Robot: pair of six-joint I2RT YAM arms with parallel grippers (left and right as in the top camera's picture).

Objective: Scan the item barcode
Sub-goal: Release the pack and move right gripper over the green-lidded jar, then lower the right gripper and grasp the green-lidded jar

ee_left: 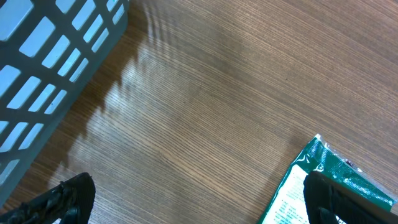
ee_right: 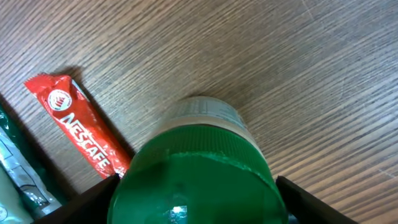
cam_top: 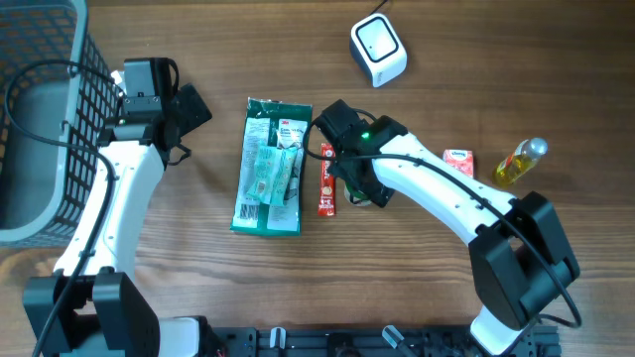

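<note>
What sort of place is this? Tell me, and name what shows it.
Probably a mock shop checkout on a wooden tabletop: a small white boxy barcode scanner, a grey plastic mesh shopping basket, and packaged goods like the red Nescafe stick sachet.

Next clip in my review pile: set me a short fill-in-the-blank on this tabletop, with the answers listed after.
1. The right gripper straddles a jar whose round plastic lid is ___.
2. The red stick sachet lying beside that jar reads ___.
3. The left gripper, between the green foil packet and the grey lattice basket, holds nothing and is ___.

Answers: green; Nescafe; open.
</note>
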